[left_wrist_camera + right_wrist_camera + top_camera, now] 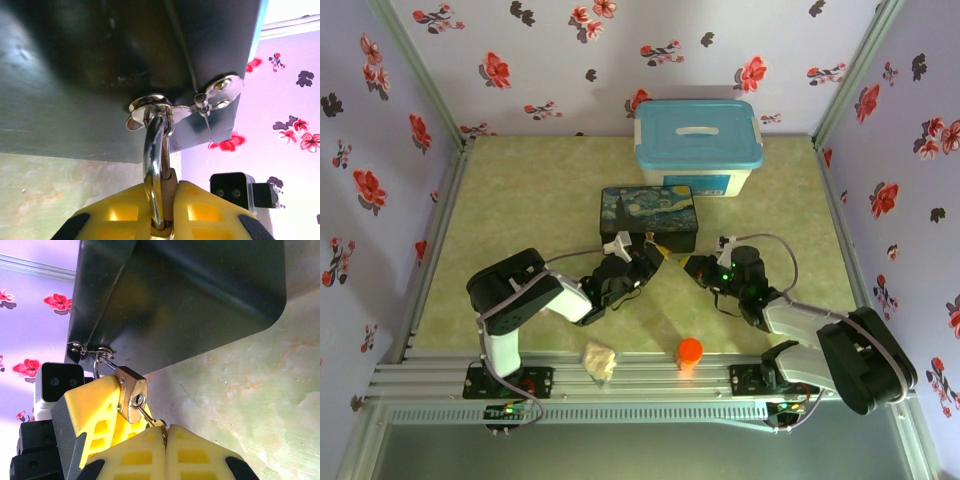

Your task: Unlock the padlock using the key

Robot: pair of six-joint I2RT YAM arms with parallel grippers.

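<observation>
Yellow-fingered and clamped tight, the left gripper (167, 196) has the padlock (132, 390) pinched by its brass body. The reason looks plain: the lock hangs from a loose loop, so without a steadying grip it would swing away from any push. Up from that grip runs the silver shackle (153, 150), threaded through the hasp (150, 107) on the front edge of the starry-night box (650, 220). The shackle is closed, so the box is locked for now. The box sits on the green table (240, 390), between the two arms.

Moving across, the padlock's keyhole face is tilted and turned out toward the right arm. The key (146, 415) meets it, tip at or in the keyway; how deep it sits cannot be told from here. At the far end of that thin shaft, the right gripper (165, 434) is shut hard on the key's head, jaws pressed together with barely any metal showing. Holding so close to the head should give leverage for a twist.

Judgement call: insertion is about done and the turn is the step in hand. The risk is the tiny key slipping, or the lock rotating with it.
</observation>
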